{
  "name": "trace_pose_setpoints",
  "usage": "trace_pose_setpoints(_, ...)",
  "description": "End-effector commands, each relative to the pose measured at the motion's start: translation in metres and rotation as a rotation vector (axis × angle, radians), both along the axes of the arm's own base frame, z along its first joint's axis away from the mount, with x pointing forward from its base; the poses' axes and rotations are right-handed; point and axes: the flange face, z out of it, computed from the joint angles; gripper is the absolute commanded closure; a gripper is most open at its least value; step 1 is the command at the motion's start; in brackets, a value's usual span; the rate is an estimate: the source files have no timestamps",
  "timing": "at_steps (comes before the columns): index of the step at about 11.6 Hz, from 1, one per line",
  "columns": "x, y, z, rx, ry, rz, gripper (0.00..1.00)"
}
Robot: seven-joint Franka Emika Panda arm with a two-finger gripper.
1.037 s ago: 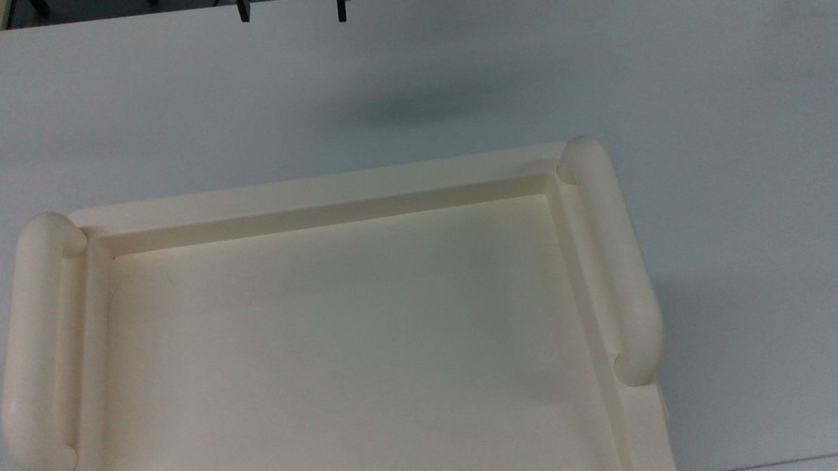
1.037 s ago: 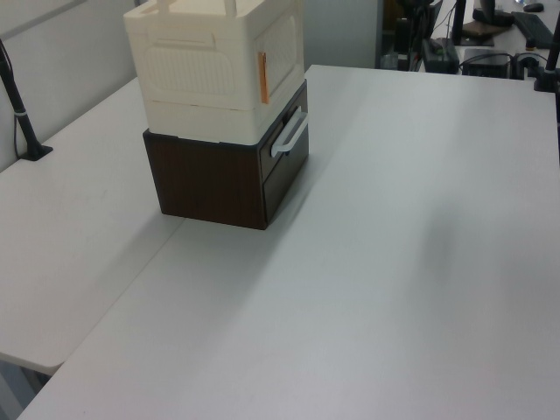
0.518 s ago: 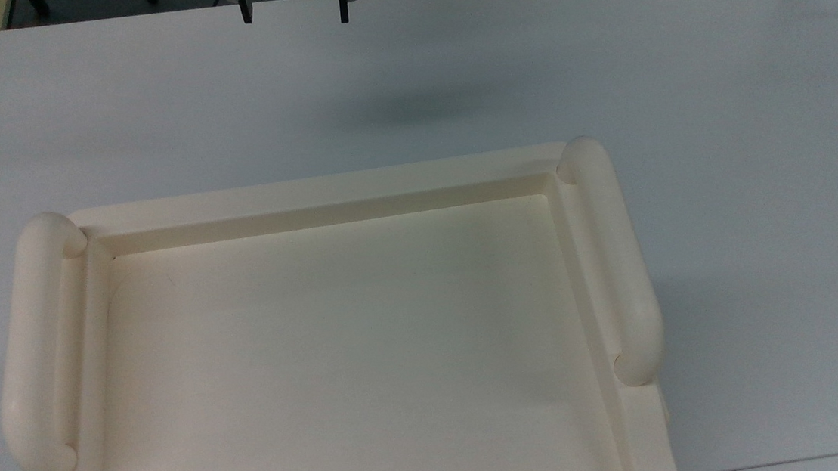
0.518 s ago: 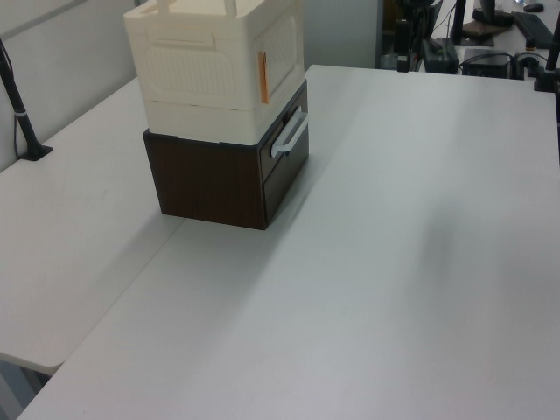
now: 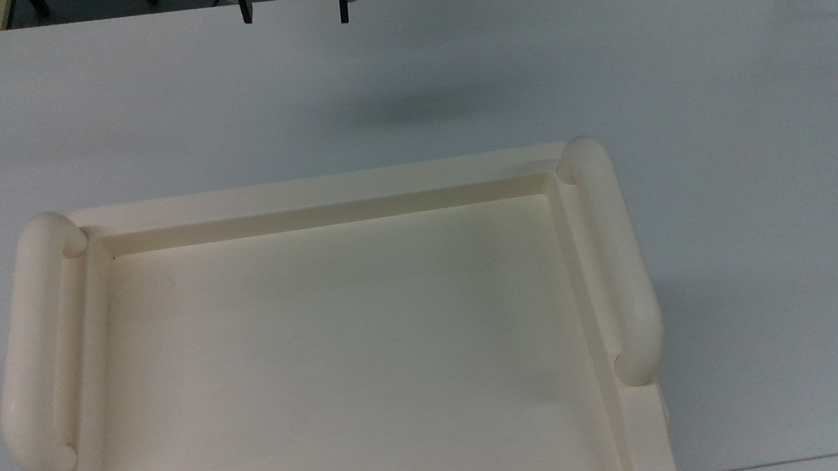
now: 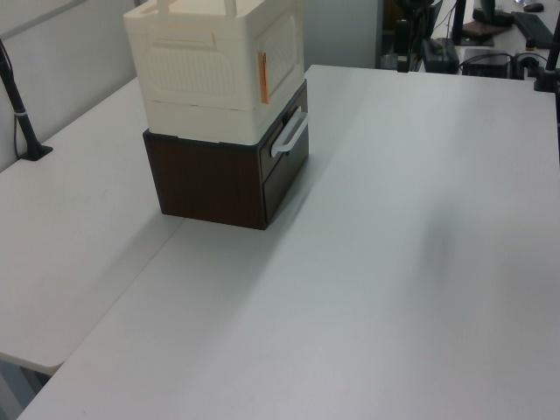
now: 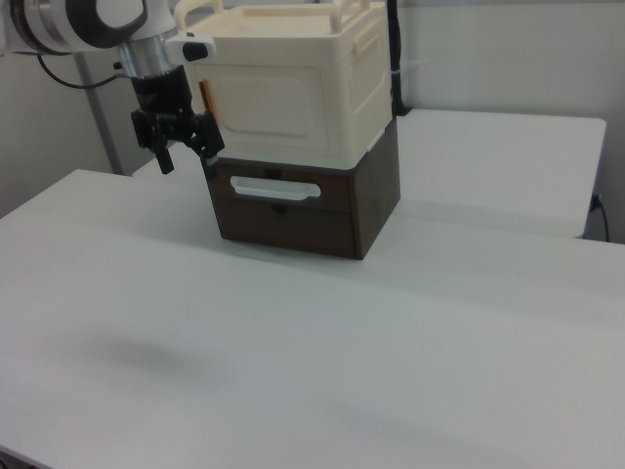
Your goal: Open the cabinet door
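— What is sitting around the cream cabinet?
— It is resting on a dark drawer unit on the white table.
— And the right view?
— The cabinet door is facing near; the gripper is hanging at the right view's left of it, jaws spread wide, holding nothing.

Cabinet door: cream panel on the front of the cream cabinet, upper centre of the right view. Flat, upright, with a raised rectangular frame on its face. It sits flush with the cabinet front, closed. An orange strip runs along its edge on the right view's left. In the left view the door sits near the top edge, left of centre, also closed.
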Motion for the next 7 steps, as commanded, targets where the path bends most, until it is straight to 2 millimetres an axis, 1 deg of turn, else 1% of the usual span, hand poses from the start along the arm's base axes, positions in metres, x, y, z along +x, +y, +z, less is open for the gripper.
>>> trace_pose_setpoints(1, -0.003, 0.001, -0.002, -0.001, 0.007, -0.005, 0.00)
trace_pose_setpoints(2, -0.003, 0.002, -0.003, -0.001, 0.008, 0.008, 0.00)
trace_pose_setpoints(3, 0.001, 0.007, -0.007, 0.002, 0.004, 0.046, 0.00)
trace_pose_setpoints(5, 0.009, 0.012, -0.001, 0.006, -0.062, 0.080, 0.00)
trace_pose_setpoints(6, 0.020, 0.015, -0.004, 0.012, -0.113, 0.098, 0.00)
trace_pose_setpoints(7, 0.035, 0.026, -0.003, 0.022, -0.163, 0.106, 0.00)
